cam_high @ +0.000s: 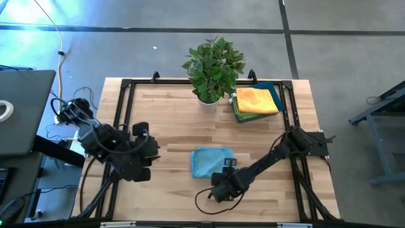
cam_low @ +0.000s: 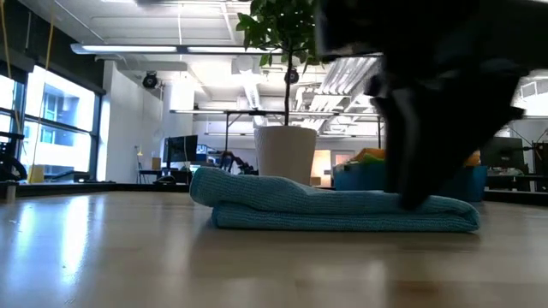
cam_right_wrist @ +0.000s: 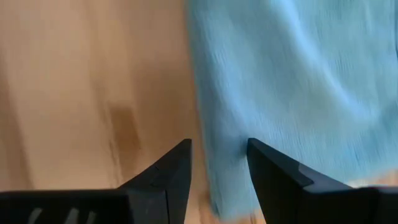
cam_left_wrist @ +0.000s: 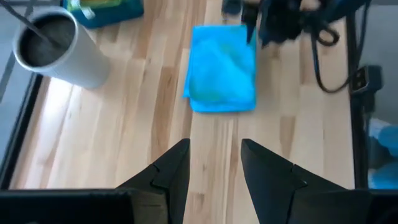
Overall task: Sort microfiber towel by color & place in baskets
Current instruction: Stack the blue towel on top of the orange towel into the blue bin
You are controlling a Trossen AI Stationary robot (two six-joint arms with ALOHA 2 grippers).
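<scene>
— What lies on the table [cam_high: 171,120] here?

— A pale wooden top in a black frame, seen from above over a grey concrete floor [cam_high: 126,50]. A folded blue towel [cam_high: 211,161] sits at lower centre of the frame. A potted plant [cam_high: 214,63] in a white pot stands at upper centre, and just to its right a teal basket [cam_high: 273,88] holds a yellow towel [cam_high: 256,100] on top of a green one [cam_high: 237,111].

— And the arms?

— The right gripper [cam_high: 223,187] hangs low at the towel's near edge, its fingers [cam_right_wrist: 168,174] parted, one over bare wood and one at the cloth's border, grasping nothing. The left gripper [cam_high: 144,158] moves at the left of the frame, fingers [cam_left_wrist: 171,174] likewise released, well apart from the towel.

— The room beyond?

— From table height: an open workshop with strip ceiling lights [cam_low: 163,49], bright windows [cam_low: 60,128] at far left, and desks with equipment [cam_low: 184,154] behind the pot.
</scene>
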